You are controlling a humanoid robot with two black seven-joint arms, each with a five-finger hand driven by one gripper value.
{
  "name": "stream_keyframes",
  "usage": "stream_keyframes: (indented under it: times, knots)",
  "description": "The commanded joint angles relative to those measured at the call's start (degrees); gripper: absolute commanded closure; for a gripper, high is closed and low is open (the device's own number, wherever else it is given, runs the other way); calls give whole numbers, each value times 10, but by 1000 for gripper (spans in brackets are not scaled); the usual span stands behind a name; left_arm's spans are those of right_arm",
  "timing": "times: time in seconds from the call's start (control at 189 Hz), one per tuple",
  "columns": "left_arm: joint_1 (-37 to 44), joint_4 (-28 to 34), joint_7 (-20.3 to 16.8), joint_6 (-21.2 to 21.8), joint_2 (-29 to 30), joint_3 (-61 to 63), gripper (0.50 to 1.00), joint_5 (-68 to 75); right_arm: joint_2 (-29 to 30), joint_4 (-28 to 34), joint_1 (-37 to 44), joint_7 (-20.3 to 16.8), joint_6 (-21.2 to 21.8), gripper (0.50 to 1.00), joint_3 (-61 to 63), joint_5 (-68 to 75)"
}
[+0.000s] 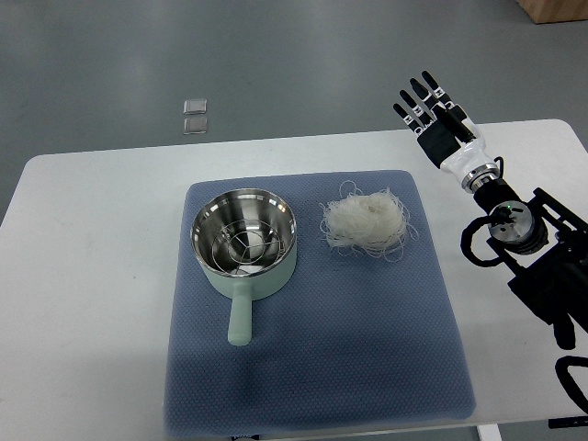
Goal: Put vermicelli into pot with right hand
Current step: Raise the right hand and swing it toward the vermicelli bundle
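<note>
A loose, tangled nest of pale, translucent vermicelli [364,223] lies on a dimpled blue-grey mat [312,367], just right of a round pot [244,243] with a polished steel interior, mint-green shell and stubby straight handle pointing toward the camera. The pot's bowl reflects ringed highlights. The mat covers the middle of a smooth white desk [83,276] with rounded corners. At the desk's far right edge, the right robot hand [435,119], black-fingered with a white palm, hovers with fingers extended, grasping nothing, well apart from the noodles.
</note>
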Motion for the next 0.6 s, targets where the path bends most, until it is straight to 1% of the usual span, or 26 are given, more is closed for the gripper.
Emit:
stream_keyframes:
  times: [0.0,0.175,0.434,0.513,0.593]
  knots:
    - [0,0,0,0,0,0,500,0,0,-2,1,0,1,570,-1,-1]
    - [0,1,0,2,0,-2,500,-1,-1,-4,1,-2,2,570,-1,-1]
    - [0,1,0,2,0,-2,500,-1,-18,-6,6,-4,6,570,-5,-5]
    - [0,1,0,2,0,-1,500,-1,-29,-6,9,-6,7,570,-8,-24]
    - [0,0,0,1,0,0,500,-1,-40,-6,30,-8,6,570,-28,-61]
